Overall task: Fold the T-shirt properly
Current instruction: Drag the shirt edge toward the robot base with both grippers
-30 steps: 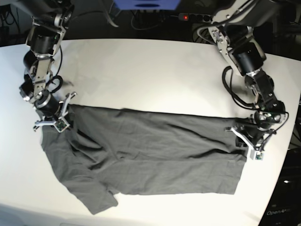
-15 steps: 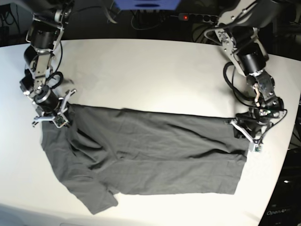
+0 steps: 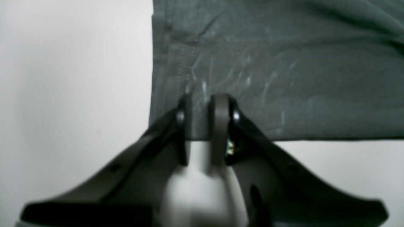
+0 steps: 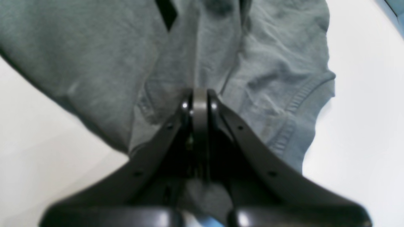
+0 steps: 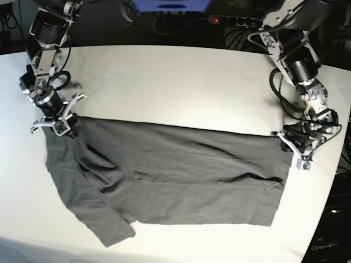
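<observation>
The dark grey T-shirt (image 5: 164, 175) lies spread across the white table (image 5: 175, 82), with a sleeve (image 5: 107, 224) at the near left. On the right of the base view, my left gripper (image 5: 292, 143) pinches the shirt's far right corner. In the left wrist view the left gripper (image 3: 202, 108) sits over the hem corner (image 3: 170, 63), with fabric between its narrow-set fingers (image 3: 220, 119). At the far left corner, my right gripper (image 5: 64, 124) holds the shirt. The right wrist view shows the right gripper (image 4: 200, 101) pressed shut, with bunched T-shirt (image 4: 268, 82) fabric around it.
A power strip (image 5: 227, 20) with a red light and loose cables lie behind the table's far edge, beside a blue object (image 5: 170, 5). The table's curved right edge (image 5: 329, 219) runs close to my left arm. Bare tabletop stretches behind the shirt.
Both grippers have moved toward the far side of the table and slightly outward. They have dragged the shirt's far edge along, so it now lies straighter and tauter.
</observation>
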You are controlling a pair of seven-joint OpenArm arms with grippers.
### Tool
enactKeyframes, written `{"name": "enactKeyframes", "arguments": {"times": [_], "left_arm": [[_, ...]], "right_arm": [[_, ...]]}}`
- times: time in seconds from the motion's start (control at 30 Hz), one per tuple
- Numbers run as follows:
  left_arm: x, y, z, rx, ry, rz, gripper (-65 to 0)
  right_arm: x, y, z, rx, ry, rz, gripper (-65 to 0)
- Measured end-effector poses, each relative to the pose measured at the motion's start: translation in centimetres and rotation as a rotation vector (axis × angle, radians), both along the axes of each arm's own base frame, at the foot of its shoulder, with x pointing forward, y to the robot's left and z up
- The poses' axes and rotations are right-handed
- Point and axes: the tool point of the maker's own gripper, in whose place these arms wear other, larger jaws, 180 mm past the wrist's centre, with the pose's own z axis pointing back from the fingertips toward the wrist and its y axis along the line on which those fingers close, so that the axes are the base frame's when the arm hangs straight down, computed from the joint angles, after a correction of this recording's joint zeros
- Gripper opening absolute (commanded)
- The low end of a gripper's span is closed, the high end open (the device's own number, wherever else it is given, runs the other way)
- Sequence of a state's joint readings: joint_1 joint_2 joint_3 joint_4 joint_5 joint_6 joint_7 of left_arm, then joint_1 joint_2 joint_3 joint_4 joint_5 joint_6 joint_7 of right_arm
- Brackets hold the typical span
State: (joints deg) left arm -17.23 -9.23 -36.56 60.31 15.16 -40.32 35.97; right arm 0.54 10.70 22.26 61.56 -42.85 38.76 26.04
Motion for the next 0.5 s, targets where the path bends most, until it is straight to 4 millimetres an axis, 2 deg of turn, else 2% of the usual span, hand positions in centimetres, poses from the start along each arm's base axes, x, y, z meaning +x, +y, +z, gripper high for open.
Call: {"name": "enactKeyframes", "arguments": {"times": [0.33, 0.5], "left_arm": [[-1.6, 0.0, -0.7, -0.017, -0.023, 0.006, -55.2], [-2.6, 0.2, -1.2, -0.017, -0.005, 0.01, -55.2]], "right_arm": [[-1.8, -0.3, -0.2, 0.035, -0.004, -0.024, -64.1], [-3.6, -0.5, 0.0, -0.001, 0.005, -0.01, -64.1]]}}
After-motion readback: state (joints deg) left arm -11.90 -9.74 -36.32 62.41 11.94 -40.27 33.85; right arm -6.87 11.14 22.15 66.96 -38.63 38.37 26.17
